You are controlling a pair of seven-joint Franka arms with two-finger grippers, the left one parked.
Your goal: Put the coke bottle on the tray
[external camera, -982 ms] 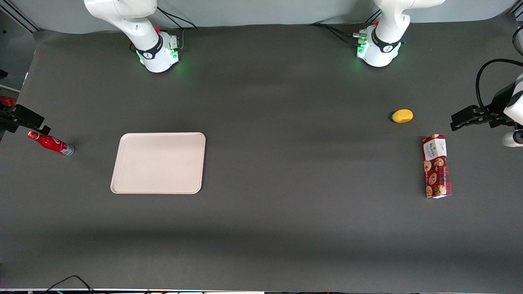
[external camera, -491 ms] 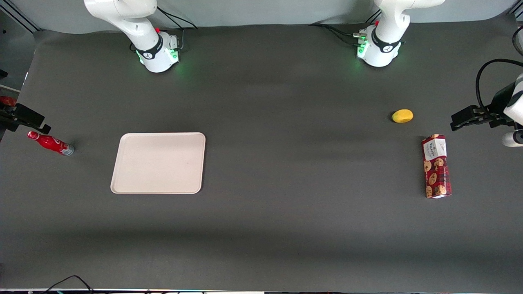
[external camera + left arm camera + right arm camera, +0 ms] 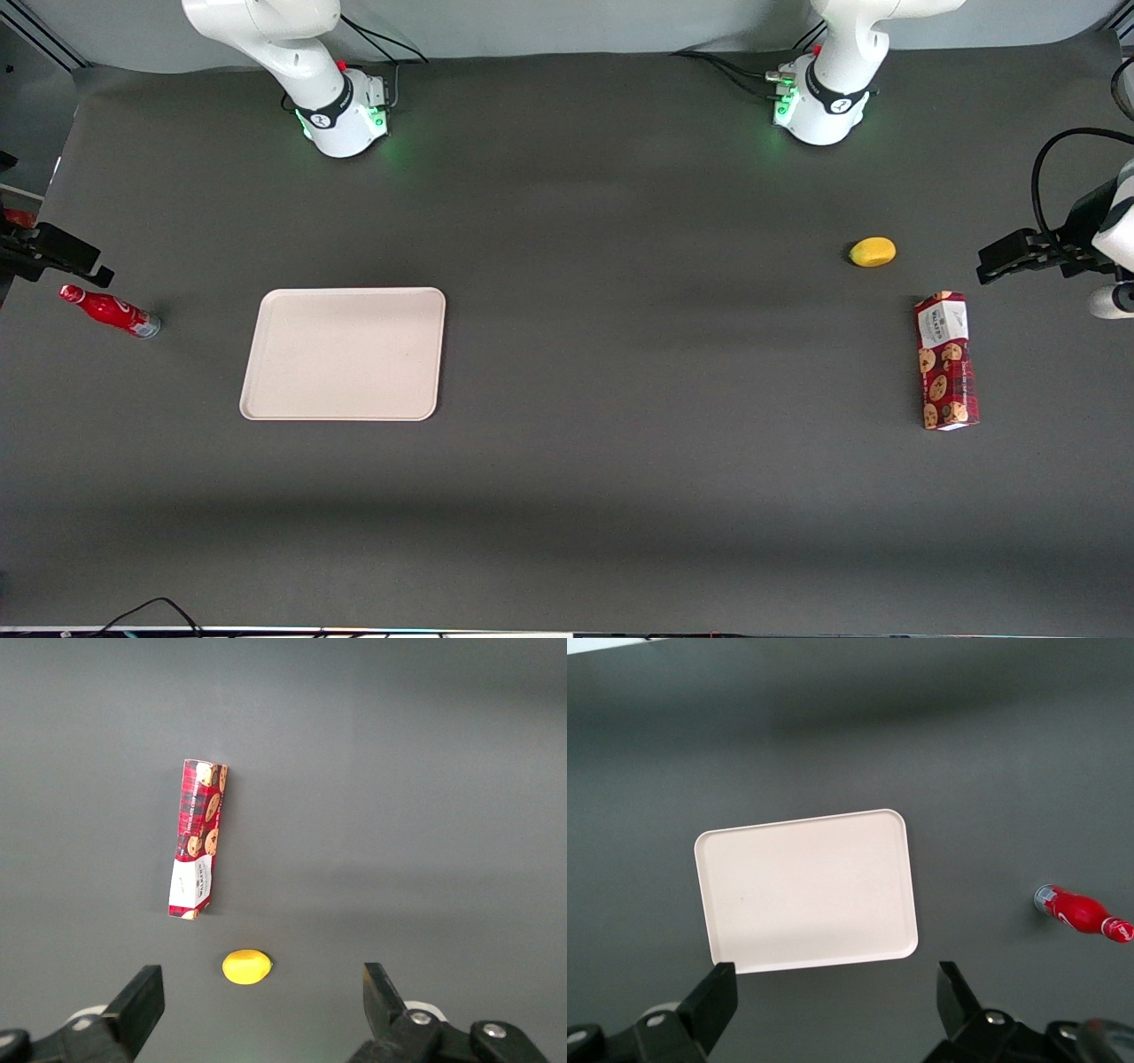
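Nearest the front cam is the cookie box [image 3: 947, 361], lying flat toward the parked arm's end, approx 4 o'clock from table center. The tray [image 3: 344, 353] sits flat at about 8 o'clock w/ nothing on it. The coke bottle [image 3: 110, 311] lies on its side near the working arm's edge, roughly 9 o'clock, well apart from the tray. The gripper [image 3: 837, 999] hangs above the table close to the bottle's cap end, fingers [image 3: 714, 1001] spread wide, holding nothing. A lemon [image 3: 873, 252] is a bit farther back, beside the box.
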